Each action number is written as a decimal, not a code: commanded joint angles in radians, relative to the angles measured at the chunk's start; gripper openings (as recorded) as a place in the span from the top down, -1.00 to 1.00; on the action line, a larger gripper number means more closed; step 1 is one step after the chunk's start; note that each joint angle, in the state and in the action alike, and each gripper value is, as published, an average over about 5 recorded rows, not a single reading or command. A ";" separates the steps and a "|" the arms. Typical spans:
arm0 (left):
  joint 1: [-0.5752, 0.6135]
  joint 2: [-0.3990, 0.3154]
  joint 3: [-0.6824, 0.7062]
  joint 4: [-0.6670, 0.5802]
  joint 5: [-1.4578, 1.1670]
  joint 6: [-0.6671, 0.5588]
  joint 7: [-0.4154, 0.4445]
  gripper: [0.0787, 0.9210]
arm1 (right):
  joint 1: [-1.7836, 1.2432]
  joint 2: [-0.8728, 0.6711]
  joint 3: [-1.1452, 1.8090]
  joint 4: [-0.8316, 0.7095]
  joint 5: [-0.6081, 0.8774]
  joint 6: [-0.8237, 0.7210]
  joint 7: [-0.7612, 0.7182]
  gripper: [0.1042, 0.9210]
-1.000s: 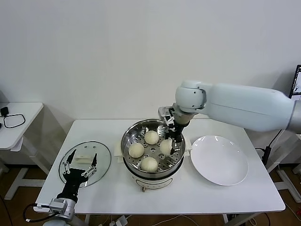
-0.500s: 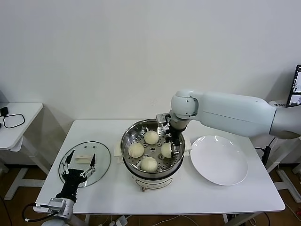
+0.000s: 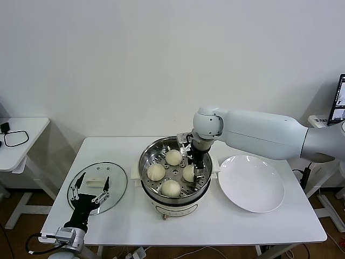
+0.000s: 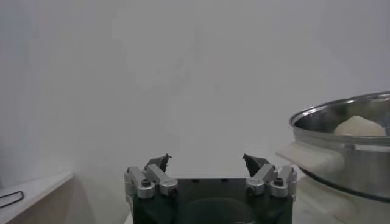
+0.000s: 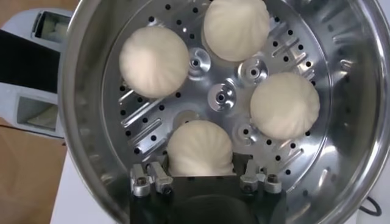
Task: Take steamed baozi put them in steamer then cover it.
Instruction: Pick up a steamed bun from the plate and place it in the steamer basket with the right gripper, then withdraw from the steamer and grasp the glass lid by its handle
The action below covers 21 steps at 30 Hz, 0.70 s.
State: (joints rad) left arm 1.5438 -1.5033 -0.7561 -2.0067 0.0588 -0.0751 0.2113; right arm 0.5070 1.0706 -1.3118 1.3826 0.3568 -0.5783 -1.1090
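The steel steamer stands mid-table on its white base. Four baozi lie in its perforated basket. My right gripper reaches down inside the pot at its right side, shut on the fourth baozi, low at the basket. In the right wrist view that baozi sits between the fingers of the right gripper. The clear glass cover lies flat on the table's left. My left gripper hovers over it, open and empty, as the left wrist view shows.
A white plate with nothing on it lies right of the steamer. A small side table with a black cable stands far left. The right arm spans over the plate's back edge. The steamer's rim also shows in the left wrist view.
My right gripper has lowered the baozi into the basket's right side and its arm has swung lower. The left gripper has stayed over the cover.
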 commanded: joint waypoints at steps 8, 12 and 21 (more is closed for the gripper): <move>0.003 0.001 0.010 -0.005 0.006 -0.001 0.000 -0.77 | 0.083 -0.103 0.123 0.041 0.077 0.012 -0.027 -0.76; 0.004 0.000 0.021 -0.010 0.009 0.000 -0.003 -0.77 | 0.136 -0.189 0.156 0.071 0.119 0.022 -0.050 -0.76; 0.009 -0.004 0.040 -0.023 0.016 -0.005 -0.009 -0.77 | -0.046 -0.447 0.439 0.149 0.138 0.047 -0.044 -0.76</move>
State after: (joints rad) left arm 1.5511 -1.5056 -0.7252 -2.0253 0.0726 -0.0768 0.2043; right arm 0.5739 0.8662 -1.1279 1.4666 0.4541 -0.5520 -1.1506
